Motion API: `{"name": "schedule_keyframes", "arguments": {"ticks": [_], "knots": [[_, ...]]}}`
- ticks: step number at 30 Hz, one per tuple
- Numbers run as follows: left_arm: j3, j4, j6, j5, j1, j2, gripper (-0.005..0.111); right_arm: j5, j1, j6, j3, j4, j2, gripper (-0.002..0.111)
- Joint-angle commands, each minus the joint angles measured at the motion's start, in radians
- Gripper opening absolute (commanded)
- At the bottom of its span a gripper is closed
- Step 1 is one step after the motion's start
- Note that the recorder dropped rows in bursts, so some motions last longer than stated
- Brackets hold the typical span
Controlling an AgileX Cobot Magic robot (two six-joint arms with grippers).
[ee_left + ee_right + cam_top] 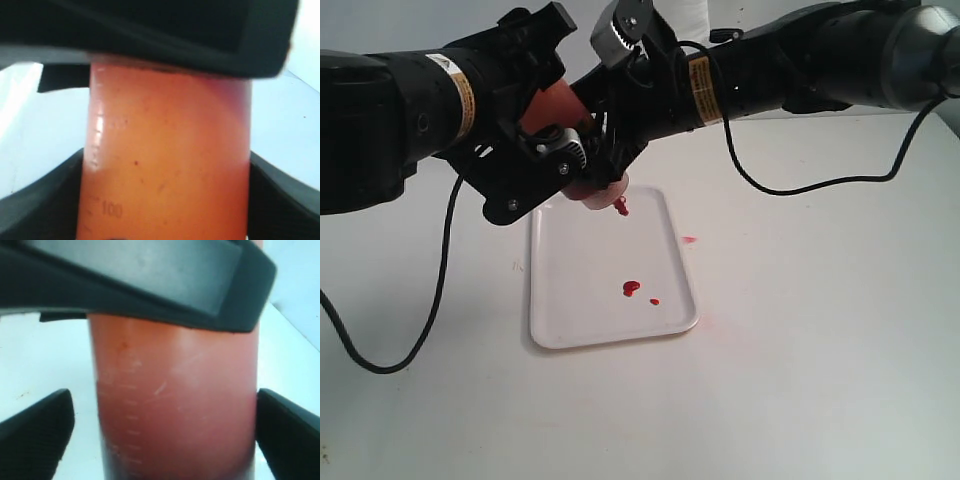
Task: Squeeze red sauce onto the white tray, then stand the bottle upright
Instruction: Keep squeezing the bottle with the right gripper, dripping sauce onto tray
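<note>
Squeeze step, near its end by my reading. Bottle (558,104) hangs nozzle (621,206) down over one short end of white tray (610,340). Red sauce (631,289) lies in small blobs on it, with a drip at the nozzle.

Left end effector (165,200) pinches the bottle. Right end effector (165,430) is spread around it, one pad (37,432) clear.

Next: turn nozzle up, set base flat on worktop (820,350).

Readable: "100" on bottle scale. Arm stickers (466,100) illegible.

White table (800,350), white tray (570,300), small red smear (689,240)
</note>
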Motion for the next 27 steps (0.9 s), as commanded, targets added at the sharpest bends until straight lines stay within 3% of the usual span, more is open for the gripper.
{"name": "schedule_keyframes", "arguments": {"ticks": [1,3,5,6,8,9,21,25,27], "knots": [[-0.009,0.025,-0.023,0.027,0.0,-0.008,0.0,-0.012,-0.009,0.022,0.001,-0.001,-0.008,0.063],[-0.009,0.025,-0.02,0.027,0.0,-0.008,0.0,-0.012,-0.009,0.022,0.001,-0.001,-0.006,0.05],[-0.009,0.028,-0.02,0.027,0.0,-0.008,0.0,-0.01,-0.009,0.024,0.001,-0.001,-0.006,0.046],[-0.009,0.028,-0.02,0.027,0.0,-0.008,0.0,-0.01,-0.009,0.024,0.001,-0.001,-0.006,0.04],[-0.009,0.028,-0.02,0.027,0.0,-0.008,0.0,0.003,-0.009,0.0,0.001,-0.001,-0.006,0.004],[-0.009,0.028,-0.02,0.027,0.0,-0.008,0.0,0.009,-0.009,-0.005,0.001,-0.001,-0.006,0.0],[-0.009,0.028,-0.022,0.027,0.0,-0.008,0.0,0.046,-0.009,-0.011,0.001,-0.001,-0.006,0.0],[-0.009,0.029,-0.019,0.027,0.0,-0.008,0.0,0.046,-0.009,-0.007,0.001,-0.001,-0.006,0.02],[-0.009,0.031,-0.019,0.027,0.0,-0.008,0.0,0.046,-0.009,-0.007,0.001,-0.001,-0.006,0.039]]}}
